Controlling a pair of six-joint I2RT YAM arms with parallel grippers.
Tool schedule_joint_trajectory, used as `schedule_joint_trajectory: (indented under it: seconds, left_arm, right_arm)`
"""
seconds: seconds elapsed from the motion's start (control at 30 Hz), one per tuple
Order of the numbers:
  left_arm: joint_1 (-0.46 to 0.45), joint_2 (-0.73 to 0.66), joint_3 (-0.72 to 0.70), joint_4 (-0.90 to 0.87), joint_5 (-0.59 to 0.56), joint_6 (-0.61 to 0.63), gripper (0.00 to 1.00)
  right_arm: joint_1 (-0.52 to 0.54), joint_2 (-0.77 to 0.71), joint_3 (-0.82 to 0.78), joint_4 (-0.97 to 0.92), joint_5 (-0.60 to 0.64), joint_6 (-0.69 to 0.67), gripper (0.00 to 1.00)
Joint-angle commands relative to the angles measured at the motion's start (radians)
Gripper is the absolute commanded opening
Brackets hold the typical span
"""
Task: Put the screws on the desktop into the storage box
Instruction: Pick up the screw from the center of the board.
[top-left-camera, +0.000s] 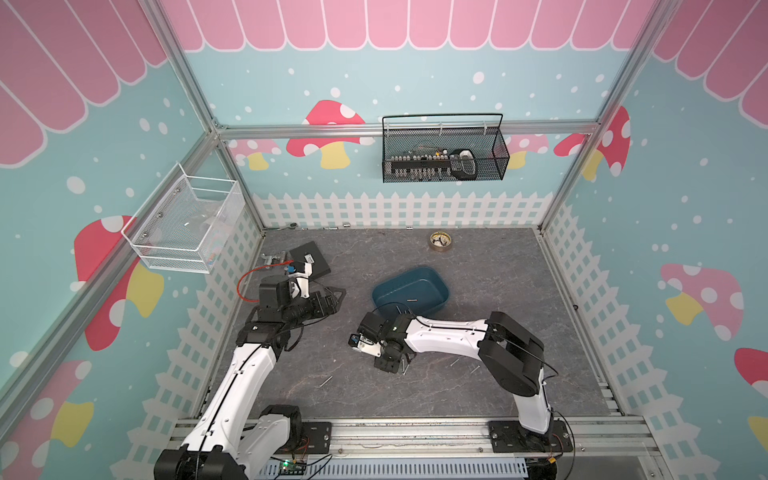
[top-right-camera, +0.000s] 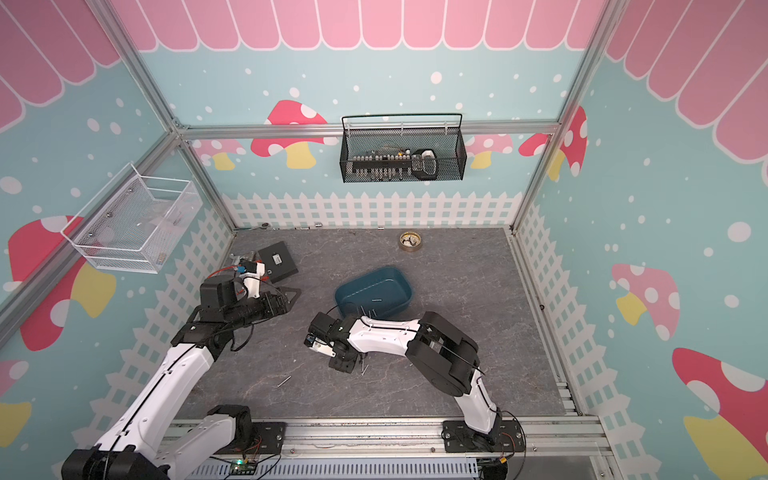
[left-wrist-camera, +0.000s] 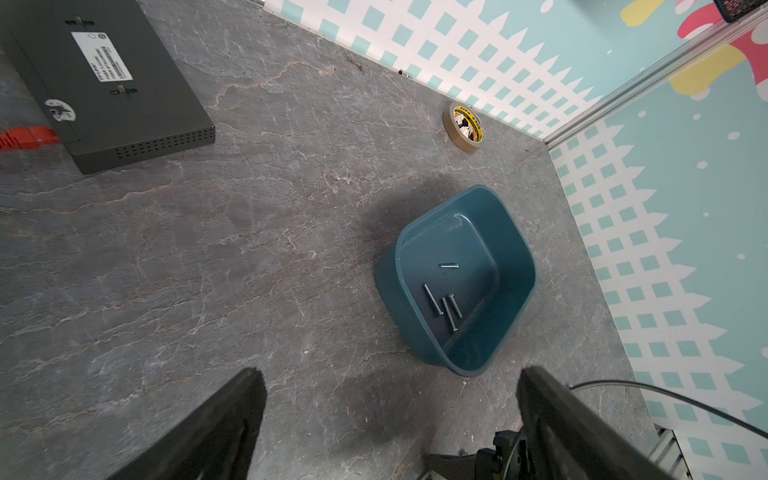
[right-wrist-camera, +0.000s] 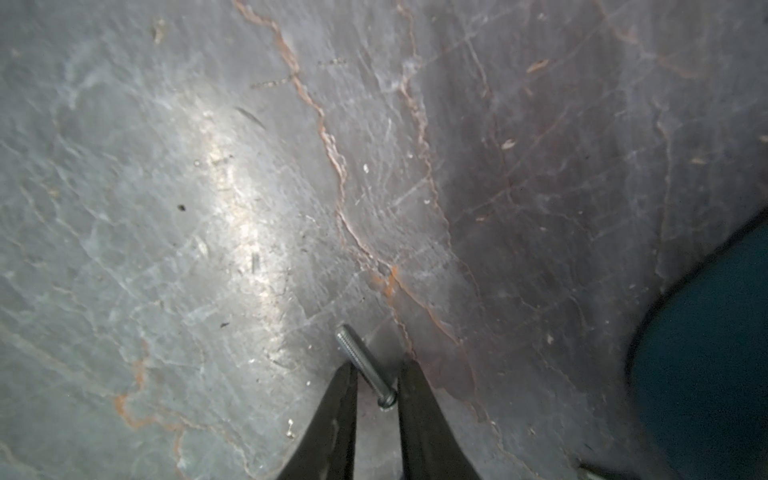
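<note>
right gripper (right-wrist-camera: 377, 368): nearly closed around slanted screw (right-wrist-camera: 362, 358), pinch unclear | squeeze shank squarely between tips before lifting

Pale blue walls (top-left-camera: 415, 83) printed with mushrooms (top-left-camera: 328, 114), pink scallops (top-left-camera: 374, 25) and a white picket fence (top-left-camera: 399, 210), framed by aluminium rails (top-left-camera: 266, 133).

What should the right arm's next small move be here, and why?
Probably close the right gripper fully before lifting. A screw lies slanted on the desktop between its fingers, which stand narrowly apart. A firm pinch isn't evident, so lifting now might leave it behind.
</note>
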Motion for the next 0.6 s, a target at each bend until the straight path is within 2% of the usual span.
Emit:
schedule_joint_trajectory:
  seconds: [0.0, 0.17, 0.37, 0.57]
  left_arm:
    - [0.007, 0.003, -0.004, 0.019, 0.005, -0.004, 0.98]
    - [0.008, 0.008, -0.003, 0.019, 0.006, -0.004, 0.98]
    - [0.008, 0.009, -0.001, 0.019, 0.005, -0.003, 0.98]
    - [0.007, 0.008, -0.002, 0.02, 0.005, -0.004, 0.98]
  right_arm:
    - [-0.003, 0.033, -0.002, -0.048, -0.024, -0.005, 0.23]
    - [-0.005, 0.018, -0.026, -0.051, -0.022, 0.002, 0.23]
    - [-0.005, 0.018, -0.031, -0.061, -0.018, 0.004, 0.27]
    - [-0.005, 0.016, -0.025, -0.072, -0.022, 0.005, 0.13]
